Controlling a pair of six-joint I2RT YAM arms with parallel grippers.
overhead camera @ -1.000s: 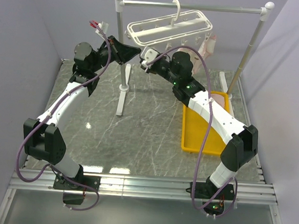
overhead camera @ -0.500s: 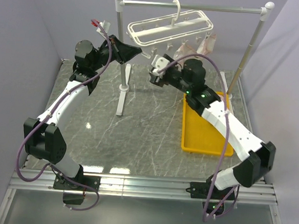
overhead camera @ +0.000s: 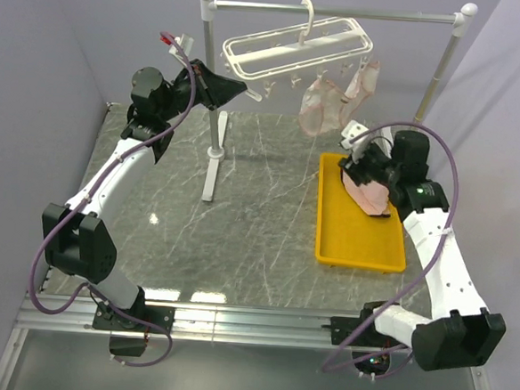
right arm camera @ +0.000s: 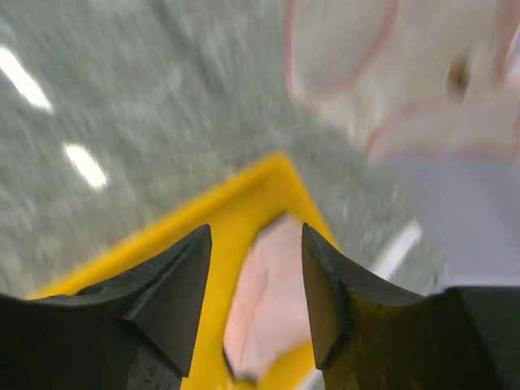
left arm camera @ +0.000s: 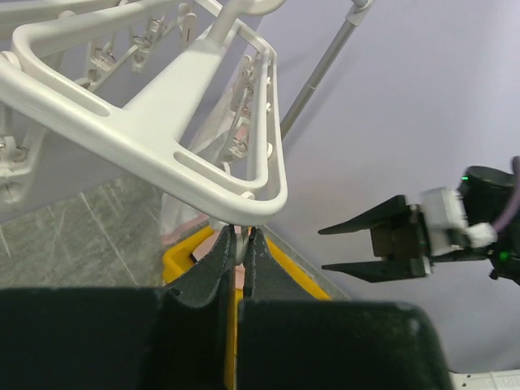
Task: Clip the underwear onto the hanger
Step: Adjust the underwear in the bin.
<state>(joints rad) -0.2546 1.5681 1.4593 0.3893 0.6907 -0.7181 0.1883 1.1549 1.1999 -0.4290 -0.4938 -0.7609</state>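
While the grey marbled table (overhead camera: 259, 213) sits boxed in by pale lilac walls (overhead camera: 66, 39), I see the hanger (overhead camera: 288, 50) hooked on the rail stand (overhead camera: 213, 147). One pink underwear piece dangles from clips at its right end. My left gripper (overhead camera: 236, 90) pinches the hanger's left corner. Only the left wrist view shows its fingers (left arm camera: 207, 272) nearly together on a small clip stub. My right gripper (overhead camera: 348, 162) hovers spread over the yellow tray (overhead camera: 355, 242). Its blurred wrist view shows another pink brief (right arm camera: 264, 301) lying inside.
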